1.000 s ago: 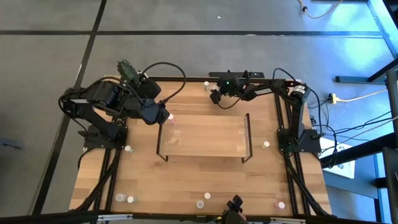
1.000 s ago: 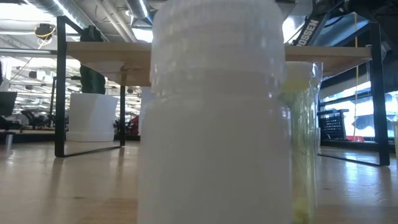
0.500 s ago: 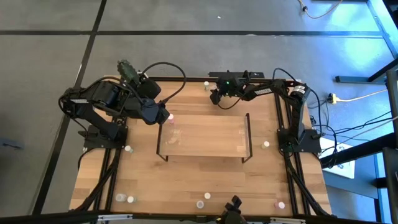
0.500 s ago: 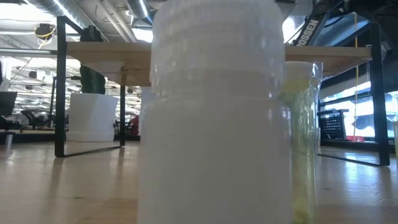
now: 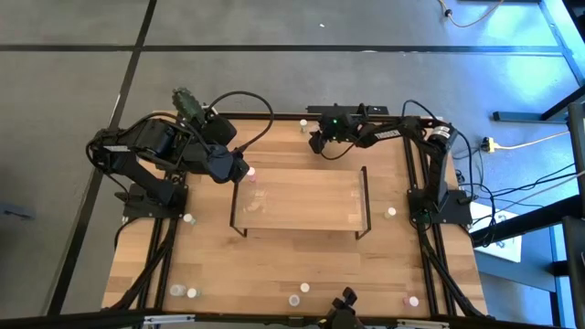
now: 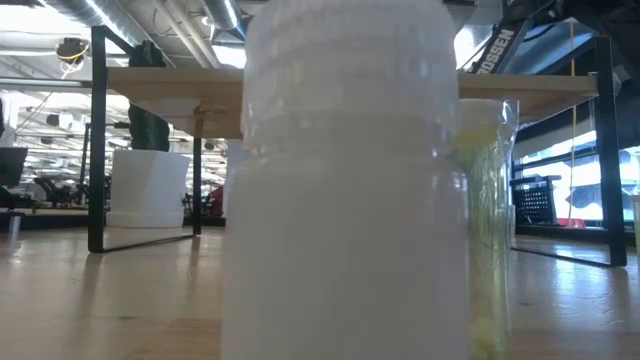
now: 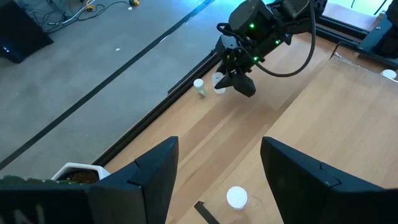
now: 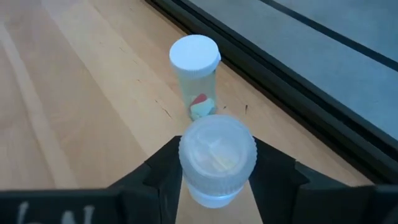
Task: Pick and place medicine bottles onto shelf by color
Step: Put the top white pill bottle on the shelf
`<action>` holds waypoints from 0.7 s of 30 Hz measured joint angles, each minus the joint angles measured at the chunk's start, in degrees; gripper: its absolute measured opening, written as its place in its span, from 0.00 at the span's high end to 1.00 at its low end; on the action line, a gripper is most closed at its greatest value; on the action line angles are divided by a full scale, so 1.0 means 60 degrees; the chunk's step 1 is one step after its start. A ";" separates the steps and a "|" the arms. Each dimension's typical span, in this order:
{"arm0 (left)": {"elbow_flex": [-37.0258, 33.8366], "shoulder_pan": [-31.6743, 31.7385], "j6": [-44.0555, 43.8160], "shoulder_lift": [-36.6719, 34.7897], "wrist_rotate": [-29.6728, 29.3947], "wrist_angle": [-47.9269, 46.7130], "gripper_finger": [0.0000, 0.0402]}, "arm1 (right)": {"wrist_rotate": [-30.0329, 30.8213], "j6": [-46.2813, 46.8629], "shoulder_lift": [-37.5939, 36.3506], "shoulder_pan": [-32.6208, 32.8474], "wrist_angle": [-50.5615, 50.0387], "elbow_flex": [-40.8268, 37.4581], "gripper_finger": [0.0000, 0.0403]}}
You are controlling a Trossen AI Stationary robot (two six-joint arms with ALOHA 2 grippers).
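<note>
Bottle (image 8: 217, 160) gripped between right pincer (image 8: 217, 180) fingers, far table edge

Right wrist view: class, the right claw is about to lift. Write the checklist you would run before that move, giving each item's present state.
1. Bottle in the right claw: ok. The held bottle sits between the fingers, which press on both of its sides.
2. Held bottle upright: ok, cap facing up.
3. Neighbouring bottle clear of the claw: ok. It stands apart, nearer the table edge.
4. Colour of the held bottle for sorting: cannot tell.
5. Room on the shelf: ok, most of the board is bare.
6. Left claw out of the path: ok. It is open at the shelf's left end.
</note>
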 joint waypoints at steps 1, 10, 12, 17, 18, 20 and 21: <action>0.0000 0.0001 0.0003 0.0000 0.0000 -0.0003 0.45 | 0.0003 -0.0018 -0.0091 0.0000 -0.0140 -0.0007 0.60; 0.0000 0.0001 0.0003 0.0000 -0.0004 0.0001 0.45 | -0.0077 -0.0262 -0.1405 0.0056 -0.1678 -0.0007 0.61; 0.0000 0.0001 0.0002 0.0000 -0.0004 -0.0001 0.45 | -0.0076 -0.0265 -0.1777 0.0110 -0.2133 -0.0007 0.61; 0.0000 0.0000 0.0000 0.0000 -0.0004 0.0001 0.45 | -0.0083 -0.0313 -0.2877 0.0481 -0.3377 0.0012 0.60; 0.0000 0.0000 -0.0001 0.0000 -0.0003 0.0001 0.45 | -0.0087 -0.0309 -0.3109 0.0582 -0.3838 0.0115 0.60; 0.0000 0.0001 0.0003 0.0000 -0.0004 -0.0001 0.45 | -0.0081 -0.0329 -0.3422 0.0816 -0.4814 0.0509 0.60; 0.0000 0.0001 0.0003 0.0000 -0.0001 -0.0002 0.45 | -0.0080 -0.0331 -0.3545 0.0933 -0.5300 0.0789 0.60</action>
